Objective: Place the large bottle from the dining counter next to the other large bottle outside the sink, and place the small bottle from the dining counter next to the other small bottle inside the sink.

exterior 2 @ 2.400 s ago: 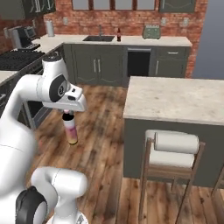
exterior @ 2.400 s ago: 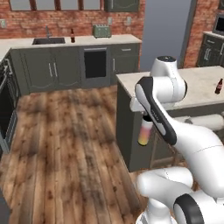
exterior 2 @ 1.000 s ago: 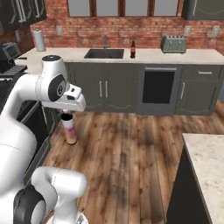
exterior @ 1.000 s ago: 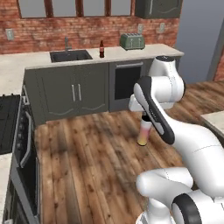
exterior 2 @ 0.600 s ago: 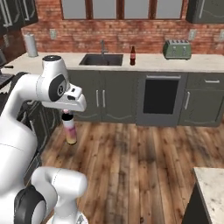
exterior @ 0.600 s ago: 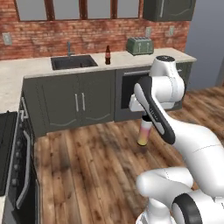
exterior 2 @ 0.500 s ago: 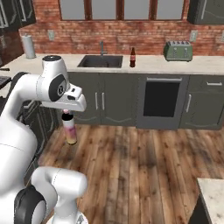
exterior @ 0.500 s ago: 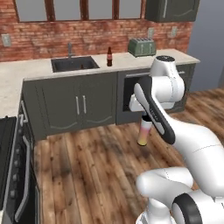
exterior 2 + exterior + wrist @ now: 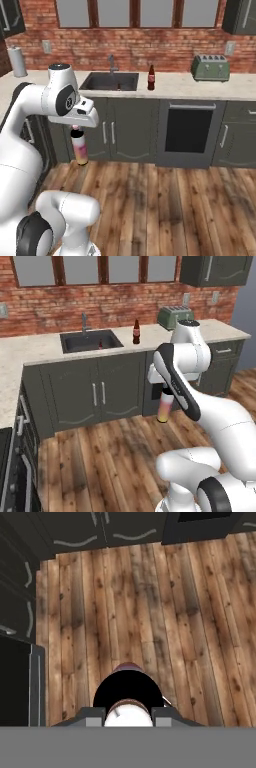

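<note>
My gripper (image 9: 165,392) is shut on the neck of the large bottle (image 9: 164,407), which hangs upright over the wood floor in front of the cabinets. Its body fades from yellow to pink (image 9: 79,149) below the gripper (image 9: 76,129). From the hand, I look down on its white cap (image 9: 129,691) between my fingertips (image 9: 93,716). The other large bottle (image 9: 136,332), tall and dark brown (image 9: 151,78), stands on the worktop just right of the sink (image 9: 91,340). A small dark shape with red (image 9: 100,346) peeks from the basin. The dining counter and its small bottle are out of view.
A green toaster (image 9: 211,67) sits on the worktop to the right, above a dark oven front (image 9: 190,131). A faucet (image 9: 113,63) rises behind the sink (image 9: 110,81). A paper towel roll (image 9: 17,61) stands far left. A stove edge (image 9: 15,456) lies at the left.
The base has driven and turned, so the sink counter has come closer and more central in both base views. The bottle hangs in the gripper as before.
</note>
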